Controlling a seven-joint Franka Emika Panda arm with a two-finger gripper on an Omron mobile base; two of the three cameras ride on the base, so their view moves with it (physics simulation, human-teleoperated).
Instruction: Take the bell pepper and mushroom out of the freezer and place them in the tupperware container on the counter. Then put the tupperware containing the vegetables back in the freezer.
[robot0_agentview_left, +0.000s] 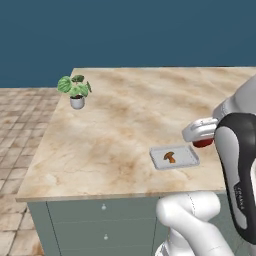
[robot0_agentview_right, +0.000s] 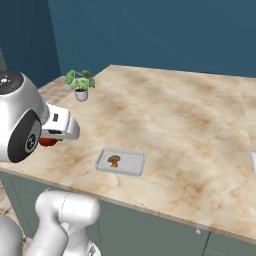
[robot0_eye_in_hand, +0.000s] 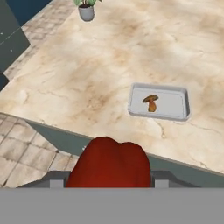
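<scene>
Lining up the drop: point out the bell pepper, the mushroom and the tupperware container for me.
bell pepper (robot0_eye_in_hand: 109, 162): hand view, middle of its red body between the end effector tips.
mushroom (robot0_eye_in_hand: 151, 102): hand view, on its cap and stem, lying in the tray.
tupperware container (robot0_eye_in_hand: 175, 104): hand view, bare floor right of the mushroom.

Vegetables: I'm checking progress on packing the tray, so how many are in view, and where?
2. The tan-brown mushroom with an orange patch lies inside the shallow light-grey tupperware tray on the marbled counter. The glossy red bell pepper is held in the gripper, short of the tray.
</scene>
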